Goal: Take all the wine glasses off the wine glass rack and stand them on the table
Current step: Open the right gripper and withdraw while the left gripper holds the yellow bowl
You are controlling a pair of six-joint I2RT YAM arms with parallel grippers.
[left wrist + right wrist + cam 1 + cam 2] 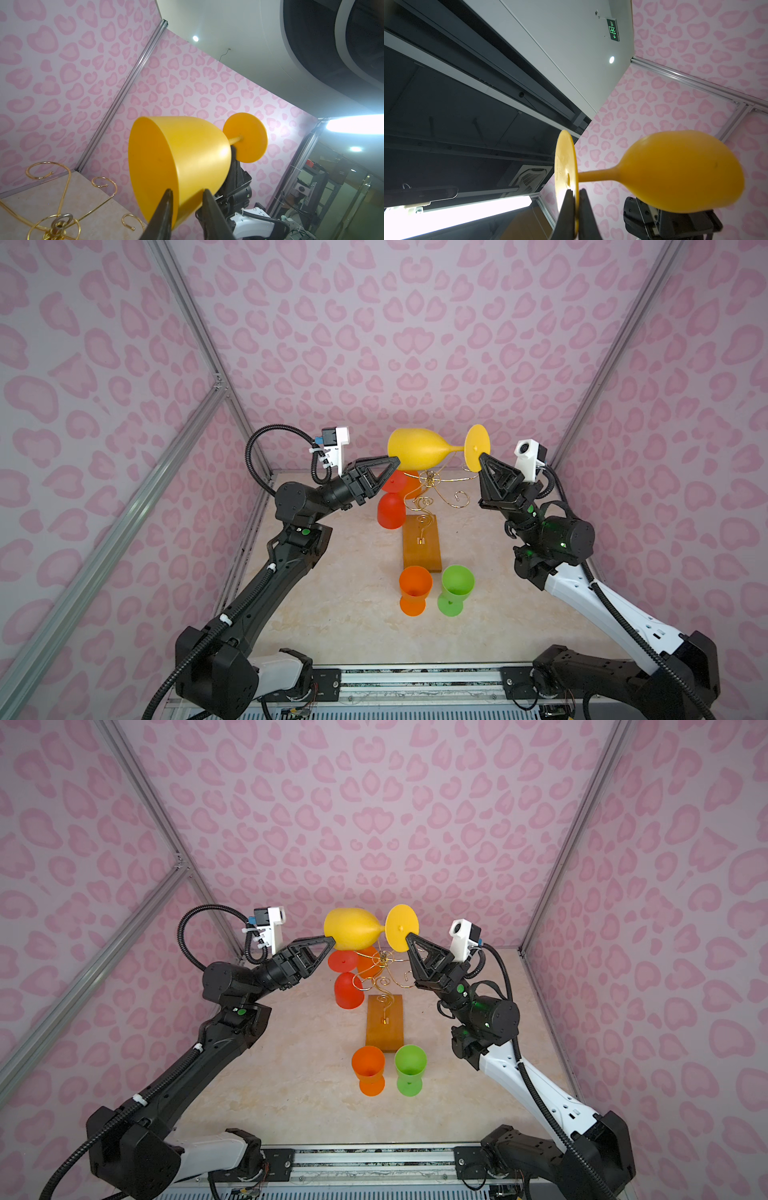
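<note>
Right now the wine glass (419, 450) is lying sideways at upper centre of both top views, above the wine glass rack (420, 549), the right gripper (482, 456) clamping its foot at the right end while the left gripper (397, 461) is straddling the bowl rim, squeezing or not I cannot tell.

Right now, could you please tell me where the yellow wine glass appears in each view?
In a top view: yellow wine glass sideways near centre, above the wine glass rack.
In a top view: the same glass, slightly left of centre.
Left wrist: close up, open bowl toward the camera, rim between the left fingers.
Right wrist: close up, foot nearest, pinched by the right fingers.
Shared landmark: the pink heart-patterned wall.
</note>
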